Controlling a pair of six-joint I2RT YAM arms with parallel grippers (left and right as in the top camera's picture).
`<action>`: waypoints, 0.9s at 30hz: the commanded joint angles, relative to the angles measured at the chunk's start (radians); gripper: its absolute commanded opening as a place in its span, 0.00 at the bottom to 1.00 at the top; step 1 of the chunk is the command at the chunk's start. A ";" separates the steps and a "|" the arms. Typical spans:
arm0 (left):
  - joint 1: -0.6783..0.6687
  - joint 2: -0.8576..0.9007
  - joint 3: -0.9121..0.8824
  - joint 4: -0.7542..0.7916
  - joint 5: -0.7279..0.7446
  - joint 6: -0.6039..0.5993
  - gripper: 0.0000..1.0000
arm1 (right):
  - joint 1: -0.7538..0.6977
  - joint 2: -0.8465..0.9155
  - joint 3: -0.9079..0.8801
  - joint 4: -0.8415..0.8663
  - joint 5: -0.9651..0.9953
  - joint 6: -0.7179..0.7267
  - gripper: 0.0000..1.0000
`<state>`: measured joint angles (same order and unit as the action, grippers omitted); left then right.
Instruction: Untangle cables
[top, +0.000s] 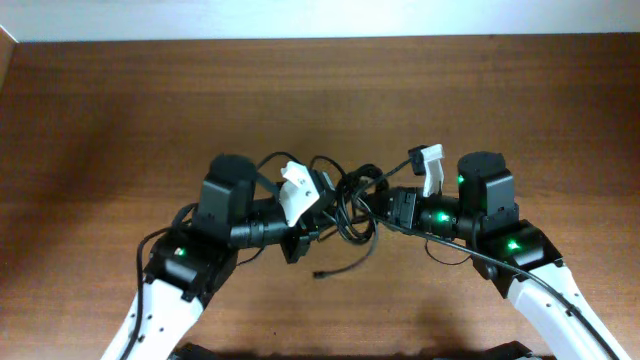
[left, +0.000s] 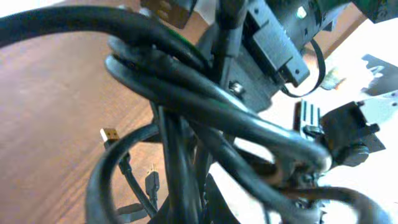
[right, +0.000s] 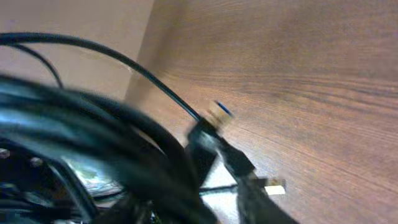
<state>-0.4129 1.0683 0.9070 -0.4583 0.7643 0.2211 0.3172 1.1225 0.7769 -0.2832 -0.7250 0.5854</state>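
The cables (top: 352, 205) are a tangled knot of thin black cords held above the wooden table (top: 120, 110) between my two arms. My left gripper (top: 305, 215), with a white bracket, reaches into the knot from the left and looks shut on it. My right gripper (top: 385, 205) reaches in from the right and is partly open. One loose end with a small plug (top: 320, 273) hangs toward the front. In the left wrist view the cables (left: 186, 93) fill the frame and hide the jaws; a gold-tipped plug (left: 111, 134) dangles. The right wrist view is blurred, with cables (right: 124, 143) and a plug (right: 273, 185).
The right arm's wrist body (left: 273, 37) is very close in front of the left wrist camera. A pale wall edge (top: 320, 20) runs along the back of the table. Thicker black arm wires loop beside each arm base (top: 160, 235).
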 joint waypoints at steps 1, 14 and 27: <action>0.002 -0.124 0.010 -0.007 -0.166 0.020 0.00 | -0.005 -0.005 0.005 0.003 -0.019 -0.014 0.92; 0.002 -0.127 0.010 -0.081 -0.413 -0.167 0.00 | 0.004 -0.005 0.005 0.162 -0.470 -0.301 0.87; 0.001 -0.047 0.010 0.025 -0.020 -0.329 0.00 | 0.082 -0.005 0.005 0.193 -0.396 -0.368 0.06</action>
<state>-0.4133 1.0241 0.9073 -0.4446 0.7837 -0.1040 0.3935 1.1233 0.7750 -0.0891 -1.1156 0.2249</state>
